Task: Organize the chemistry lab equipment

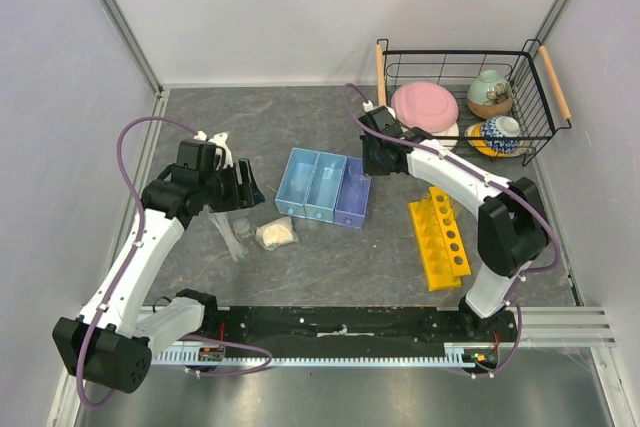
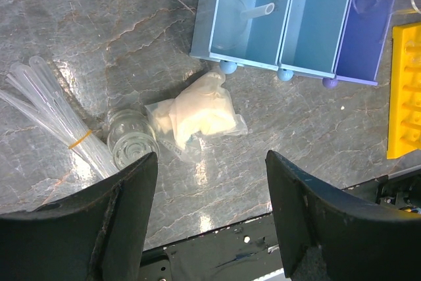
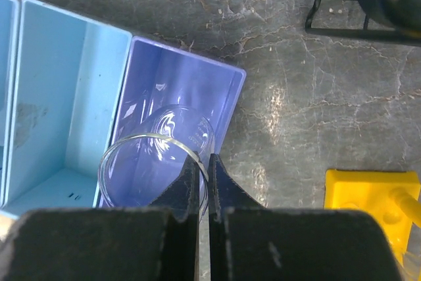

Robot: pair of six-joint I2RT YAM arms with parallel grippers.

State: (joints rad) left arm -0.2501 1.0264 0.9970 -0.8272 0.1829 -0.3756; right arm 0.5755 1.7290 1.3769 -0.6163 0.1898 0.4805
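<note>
Hidden: the right claw [image 3: 204,166] covers the near wall of the beaker [image 3: 154,162], and the base is hard to read through the glass. One finger of the left claw [image 2: 210,157] covers the near ends of the tubes [image 2: 49,113] and part of a jar [image 2: 131,139].
Right claw: pinched narrow on the beaker's rim.
Beaker: mouth toward the claw, over the tray's [image 3: 72,90] purple end compartment. Resting or lifted, cannot tell.
Left claw: wide, holding nothing, above the table [image 2: 99,31].
Just beyond the left claw: a wrapped cream lump [image 2: 200,115], with the jar beside it.
Tubes: banded in a bundle, long axis running away and leftward, rounded ends farthest.
Farther: a funnel [image 2: 247,14] lies in the tray's end compartment, stem pointing right.
Rack [image 1: 440,237]: right of both claws, cut off in both wrist views.
Farthest: a basket [image 1: 470,97] holding a plate [image 1: 425,105] and bowls [image 1: 490,92].
</note>
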